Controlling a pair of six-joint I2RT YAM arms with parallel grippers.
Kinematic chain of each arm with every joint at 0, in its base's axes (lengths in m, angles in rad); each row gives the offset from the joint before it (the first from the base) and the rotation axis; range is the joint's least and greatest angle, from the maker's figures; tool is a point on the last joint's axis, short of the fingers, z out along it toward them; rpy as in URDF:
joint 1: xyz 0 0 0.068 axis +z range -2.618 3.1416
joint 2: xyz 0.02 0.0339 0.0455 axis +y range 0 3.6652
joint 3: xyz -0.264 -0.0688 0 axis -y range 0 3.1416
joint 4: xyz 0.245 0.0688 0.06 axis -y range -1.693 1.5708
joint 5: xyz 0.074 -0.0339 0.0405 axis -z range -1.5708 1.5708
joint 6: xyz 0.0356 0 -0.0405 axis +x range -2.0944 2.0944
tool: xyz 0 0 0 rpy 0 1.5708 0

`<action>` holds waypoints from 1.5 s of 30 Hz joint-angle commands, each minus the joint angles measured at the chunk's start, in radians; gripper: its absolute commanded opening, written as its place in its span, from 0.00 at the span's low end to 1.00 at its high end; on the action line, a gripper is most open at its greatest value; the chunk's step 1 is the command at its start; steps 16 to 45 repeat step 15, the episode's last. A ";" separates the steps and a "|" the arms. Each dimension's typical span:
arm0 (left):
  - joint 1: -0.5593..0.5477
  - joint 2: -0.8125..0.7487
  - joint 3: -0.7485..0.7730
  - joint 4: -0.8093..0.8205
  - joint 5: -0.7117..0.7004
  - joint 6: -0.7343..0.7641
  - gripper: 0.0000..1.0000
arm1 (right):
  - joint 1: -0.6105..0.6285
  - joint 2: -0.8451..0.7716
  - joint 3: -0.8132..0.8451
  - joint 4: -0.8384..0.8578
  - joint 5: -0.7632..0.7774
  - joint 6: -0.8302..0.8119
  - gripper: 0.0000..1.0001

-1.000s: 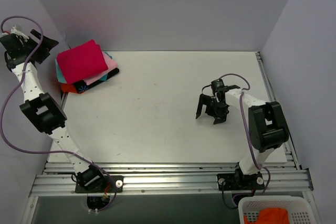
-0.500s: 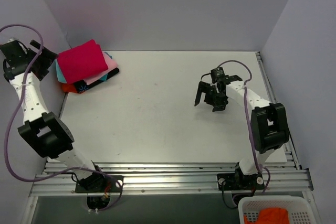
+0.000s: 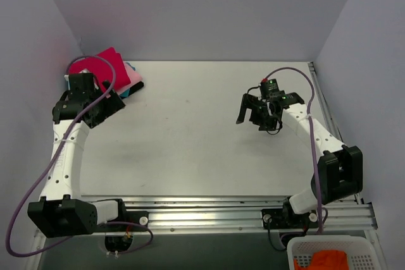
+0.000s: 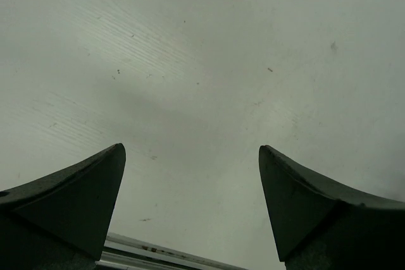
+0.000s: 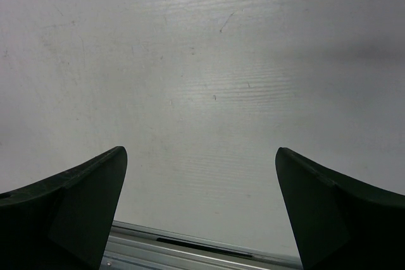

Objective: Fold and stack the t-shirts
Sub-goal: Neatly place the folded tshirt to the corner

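The folded t-shirts sit in a stack at the table's far left corner. A crimson one (image 3: 112, 66) lies on top, with teal (image 3: 131, 71) and black (image 3: 136, 85) edges showing below it. My left arm covers the stack's near-left part. In the top view my left gripper (image 3: 106, 107) hangs open just in front of the stack. In its wrist view the left gripper (image 4: 191, 151) holds nothing, and only bare table shows between its fingers. My right gripper (image 3: 250, 114) hovers open over the table's right half, far from the stack. The right gripper (image 5: 201, 151) is empty too.
A white basket (image 3: 297, 250) with orange cloth (image 3: 329, 260) in it stands below the table's near right corner. Aluminium rails (image 3: 202, 210) run along the near edge. Grey walls close in the left, back and right sides.
My left arm has swung from the left wall in over the table to the stack's near side. My right arm has lifted its gripper higher over the table.
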 commanded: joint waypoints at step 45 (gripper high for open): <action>-0.115 -0.130 0.045 -0.109 -0.169 0.050 0.96 | 0.005 -0.128 -0.046 -0.093 0.042 -0.027 1.00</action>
